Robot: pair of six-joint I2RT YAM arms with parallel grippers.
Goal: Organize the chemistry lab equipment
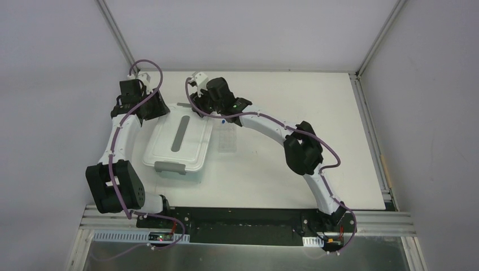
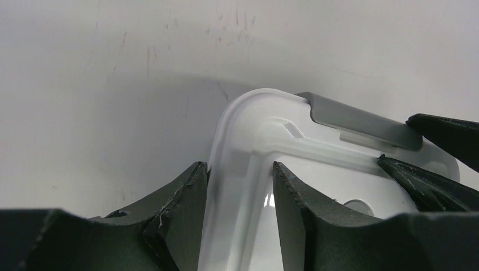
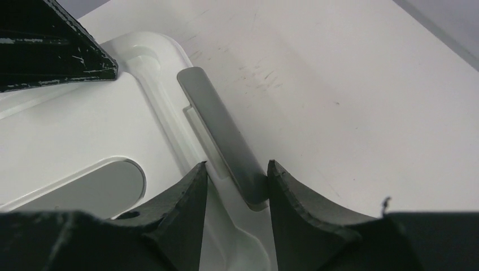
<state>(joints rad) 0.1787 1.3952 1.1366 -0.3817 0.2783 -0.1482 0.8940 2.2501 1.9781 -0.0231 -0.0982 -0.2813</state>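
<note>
The pale bin with its white lid (image 1: 192, 148) stands left of the table's middle. My left gripper (image 1: 151, 108) is at its far left corner. In the left wrist view that gripper (image 2: 236, 166) is shut on the lid's raised rim (image 2: 254, 118). My right gripper (image 1: 202, 108) is at the far right corner. In the right wrist view it (image 3: 237, 165) pinches the lid's edge together with the end of a grey latch (image 3: 214, 118). A clear tube rack (image 1: 227, 141) lies right of the bin, and a blue cap (image 1: 224, 120) shows just behind it. Bottle, funnel and tools are out of view.
A grey handle strip (image 1: 181, 134) runs along the lid, and a second grey latch (image 1: 169, 167) sits on the bin's near edge. The right arm's elbow (image 1: 302, 152) hangs over the table's middle right. Metal frame rails (image 1: 367, 113) border the table.
</note>
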